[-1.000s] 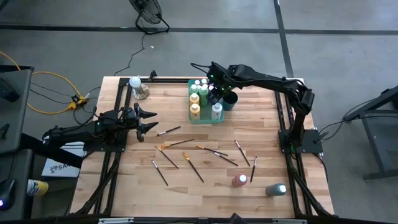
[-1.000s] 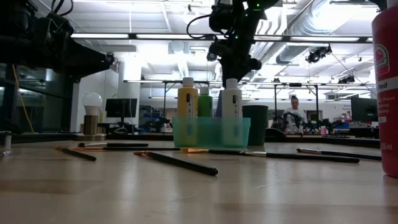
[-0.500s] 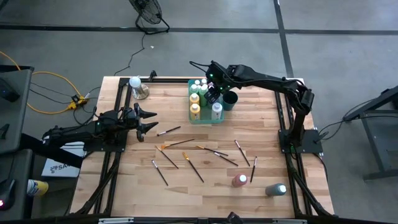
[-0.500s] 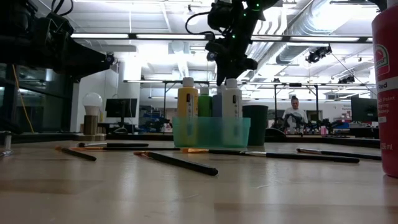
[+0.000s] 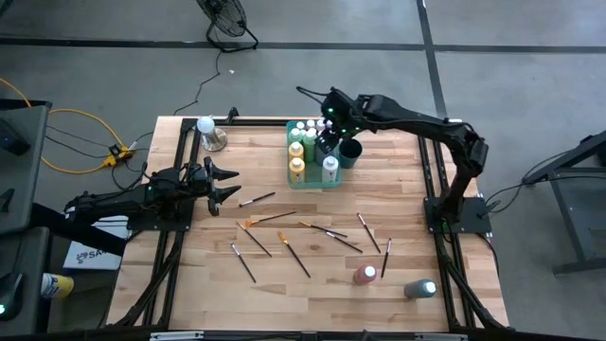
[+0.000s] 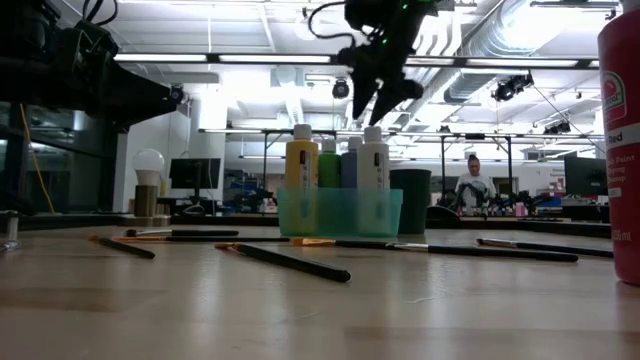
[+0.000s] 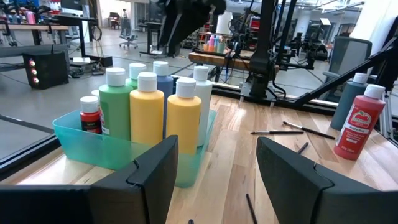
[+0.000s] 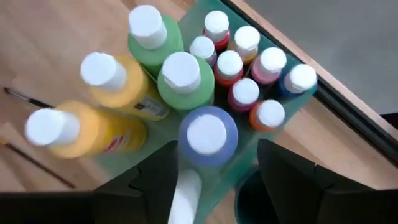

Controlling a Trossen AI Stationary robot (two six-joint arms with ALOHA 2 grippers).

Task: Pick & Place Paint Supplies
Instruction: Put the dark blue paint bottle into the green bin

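**Right gripper hangs released over the bottle bin**

The right gripper (image 5: 329, 123) has its fingers (image 8: 292, 180) spread apart, holding nothing. It hangs above the teal bin (image 5: 305, 177) at the far middle of the table, and the low view shows a clear gap between its fingertips and the bottle caps beneath. Directly under it in the right wrist view stands a blue bottle (image 8: 208, 134) with a white cap, upright inside the bin. Around that bottle the bin holds two green bottles (image 8: 182, 78), two yellow bottles (image 8: 99, 127), a white bottle (image 5: 329, 169) and a cluster of small bottles (image 8: 245, 62) in red, orange, pink and blue, all capped white. A dark cup (image 5: 349, 152) stands just beside the bin, on the side toward the right arm's base.

The left gripper (image 5: 230, 183) waits well above the table's left side, its fingers (image 7: 155, 168) also apart and empty, pointing toward the bin.

On the bare wood (image 5: 189, 275) nearer the front, several thin paintbrushes (image 5: 284, 217) lie scattered, apart from the bin. A red bottle (image 5: 364, 276) stands near the front right, with a grey bottle (image 5: 419, 288) near it at the front right corner. A clear object with a white ball top (image 5: 209, 131) stands at the far left corner.
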